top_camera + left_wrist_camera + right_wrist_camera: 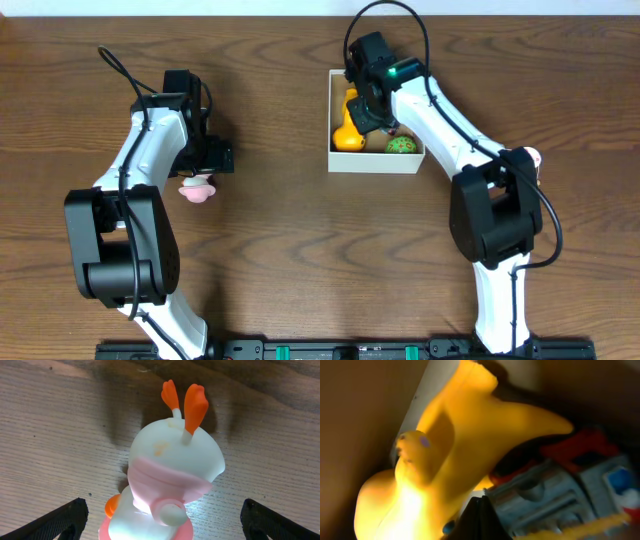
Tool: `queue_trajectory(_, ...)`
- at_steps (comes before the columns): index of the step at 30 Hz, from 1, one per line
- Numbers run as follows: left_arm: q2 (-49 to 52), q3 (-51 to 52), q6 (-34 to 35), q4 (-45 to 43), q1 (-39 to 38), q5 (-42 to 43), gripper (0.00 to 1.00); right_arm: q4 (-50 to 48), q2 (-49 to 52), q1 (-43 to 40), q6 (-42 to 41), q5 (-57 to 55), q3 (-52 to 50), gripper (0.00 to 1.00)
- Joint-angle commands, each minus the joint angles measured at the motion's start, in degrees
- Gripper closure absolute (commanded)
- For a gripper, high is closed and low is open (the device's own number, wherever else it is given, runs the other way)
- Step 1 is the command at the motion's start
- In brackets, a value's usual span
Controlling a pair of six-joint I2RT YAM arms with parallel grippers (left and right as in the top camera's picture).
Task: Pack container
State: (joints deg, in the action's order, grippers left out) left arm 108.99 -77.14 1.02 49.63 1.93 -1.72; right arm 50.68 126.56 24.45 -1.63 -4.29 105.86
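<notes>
The container (375, 163), a shallow white box with a tan inside, sits at the table's upper right. It holds a yellow toy (347, 133), a green ball (401, 146) and a grey and red toy (560, 495). My right gripper (372, 110) is down inside the box with its fingers shut together (480, 520), empty, right beside the yellow toy (445, 460). My left gripper (205, 170) is open (165, 520), its fingers on either side of a white and pink toy (170, 475) with orange feet. That toy lies on the table at the left (197, 189).
A small pink object (533, 157) shows by the right arm's elbow, mostly hidden. The table is bare dark wood between the two arms. The arm bases stand at the front edge.
</notes>
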Motion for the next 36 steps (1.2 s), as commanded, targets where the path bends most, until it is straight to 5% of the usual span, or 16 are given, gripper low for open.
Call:
queue_trajectory(1,0.4,0.2,-0.8,0.2,0.2,-0.3,0.02,0.2,-3.7,-1.0,2.0,-5.3,1.7,0.98)
queue_trajectory(36,0.4,0.2,-0.8,0.2,0.2,-0.3,0.02,-1.7,-3.4,-0.8,-3.9,1.3,3.8,0.88)
